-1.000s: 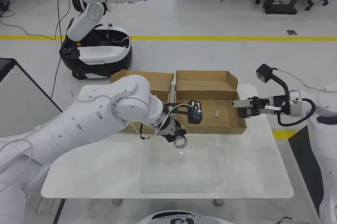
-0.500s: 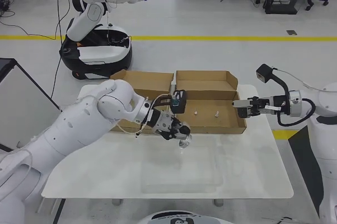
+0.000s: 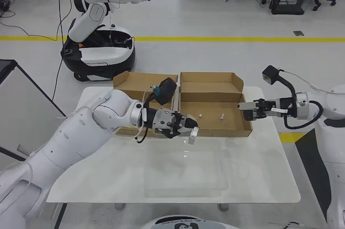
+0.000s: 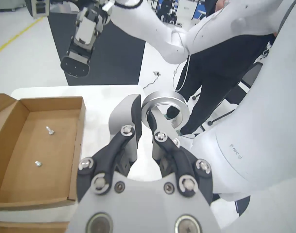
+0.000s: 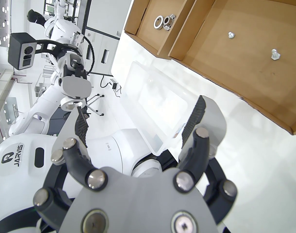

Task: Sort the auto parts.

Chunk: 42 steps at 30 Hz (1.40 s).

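Observation:
My left gripper [image 4: 144, 112] is shut on a silver metal ring [image 4: 164, 109], held above the table just in front of the right cardboard box [image 3: 212, 86]. In the top view the left gripper [image 3: 191, 133] is near that box's front wall. Two small bolts [image 3: 200, 114] [image 3: 222, 116] lie in the right box. A ring [image 5: 158, 22] and a hub [image 5: 169, 20] lie in the left cardboard box [image 5: 143, 8]. My right gripper [image 5: 140, 117] is open and holds nothing, and in the top view this right gripper [image 3: 240, 106] hangs at the right box's right wall.
A clear plastic tray [image 3: 184, 172] sits on the white table [image 3: 264, 172] in front of the boxes. The two boxes stand side by side at the table's back edge. Another robot [image 3: 101, 51] stands on the floor behind the table.
My left arm has risen and turned its wrist, lifting the ring higher. The right arm has kept still.

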Available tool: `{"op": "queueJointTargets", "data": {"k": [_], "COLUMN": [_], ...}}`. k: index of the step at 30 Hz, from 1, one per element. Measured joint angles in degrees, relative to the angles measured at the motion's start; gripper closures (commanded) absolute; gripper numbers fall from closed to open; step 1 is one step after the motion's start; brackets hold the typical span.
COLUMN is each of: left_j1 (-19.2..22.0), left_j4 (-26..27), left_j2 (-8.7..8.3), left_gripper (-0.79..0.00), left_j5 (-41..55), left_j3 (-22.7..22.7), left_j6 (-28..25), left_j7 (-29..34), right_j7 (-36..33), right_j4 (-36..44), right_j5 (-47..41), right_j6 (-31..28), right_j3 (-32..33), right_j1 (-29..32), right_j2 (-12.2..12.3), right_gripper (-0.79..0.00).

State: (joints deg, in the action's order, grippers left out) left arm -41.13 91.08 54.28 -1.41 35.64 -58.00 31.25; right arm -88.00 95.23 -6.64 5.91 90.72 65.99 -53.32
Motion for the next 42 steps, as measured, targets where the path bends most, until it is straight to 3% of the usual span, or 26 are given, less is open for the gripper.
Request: {"op": "queueJointTargets", "data": {"k": [11, 42], "left_j1": [-6.62, -6.57], "left_j4": [5.80, 5.76], "left_j2": [-1.35, -1.34], "left_gripper": [0.000, 0.000], "left_j5": [-10.79, -10.50], "left_j3": [5.57, 5.54], "left_j6": [0.00, 0.00], "left_j7": [-18.72, -17.69], "right_j7": [0.00, 0.00], "right_j4": [0.00, 0.00], "right_j5": [0.00, 0.00], "right_j6": [0.00, 0.00], "right_j3": [0.00, 0.00], "right_j1": [0.00, 0.00], "right_j2": [0.00, 0.00], "right_gripper": [-0.785, -0.785]}}
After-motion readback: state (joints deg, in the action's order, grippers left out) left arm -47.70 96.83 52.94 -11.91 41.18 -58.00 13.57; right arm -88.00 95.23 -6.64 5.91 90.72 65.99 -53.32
